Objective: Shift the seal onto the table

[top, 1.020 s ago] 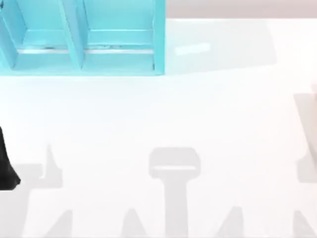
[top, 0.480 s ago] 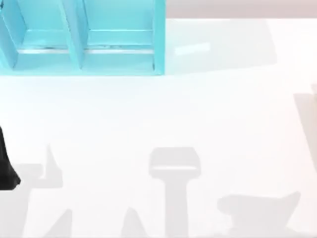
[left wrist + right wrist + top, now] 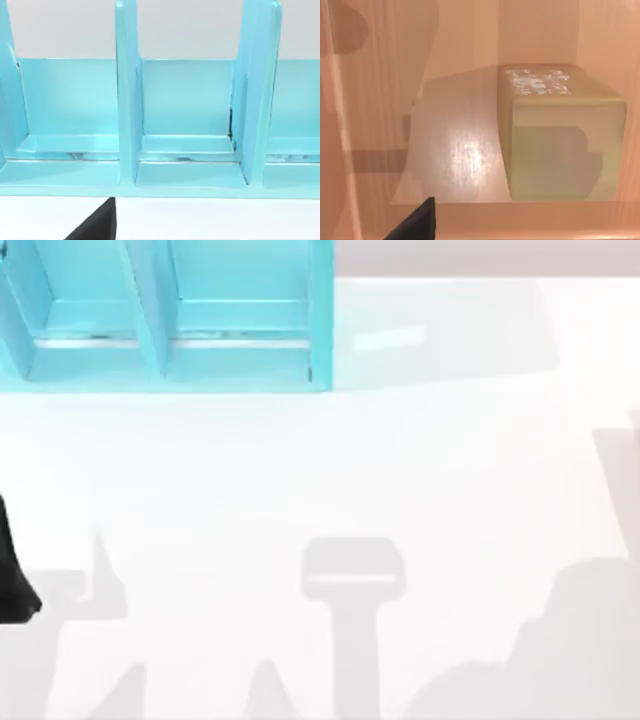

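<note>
Glossy white table (image 3: 420,470) — smooth, shiny teal shelf (image 3: 240,350).

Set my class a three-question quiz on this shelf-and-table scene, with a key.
1. True or false: the teal shelf stands at the right side of the table in the top view.
2. In the right wrist view, the seal rests on: A) the white table; B) a wood-toned floor; C) the teal shelf.
3. Fill in: the left wrist view faces the shelf's open ____.
Key: 1 false; 2 B; 3 compartments.
</note>
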Controlling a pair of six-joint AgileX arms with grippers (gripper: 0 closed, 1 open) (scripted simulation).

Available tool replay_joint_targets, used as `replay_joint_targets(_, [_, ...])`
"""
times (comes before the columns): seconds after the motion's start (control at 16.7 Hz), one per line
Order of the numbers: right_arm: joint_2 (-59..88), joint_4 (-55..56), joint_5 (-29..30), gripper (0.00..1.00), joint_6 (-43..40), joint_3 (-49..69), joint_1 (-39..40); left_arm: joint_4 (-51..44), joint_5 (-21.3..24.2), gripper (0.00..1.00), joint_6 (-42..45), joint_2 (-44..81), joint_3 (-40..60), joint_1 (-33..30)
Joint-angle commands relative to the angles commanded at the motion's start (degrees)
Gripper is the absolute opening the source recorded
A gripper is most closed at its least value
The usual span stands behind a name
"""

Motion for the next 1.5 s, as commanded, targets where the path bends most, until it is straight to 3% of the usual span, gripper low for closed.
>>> replay_joint_targets(0.54, [3.36,-1.53,0.12,1.0,-1.16,1.41,-0.62,0.0,0.0,1.0,0.0,0.0,0.0,0.0])
replay_joint_targets(1.02, [8.54,17.82,0.14,1.0,-1.0,-12.11,-0.63,0.0,0.0,1.0,0.0,0.0,0.0,0.0])
replay_joint_targets(1.38, [9.38,20.08,0.14,1.0,-1.0,-14.09,-0.64,0.0,0.0,1.0,0.0,0.0,0.0,0.0])
replay_joint_targets(1.5, [9.38,20.08,0.14,0.85,-1.0,-14.09,-0.64,0.0,0.0,1.0,0.0,0.0,0.0,0.0])
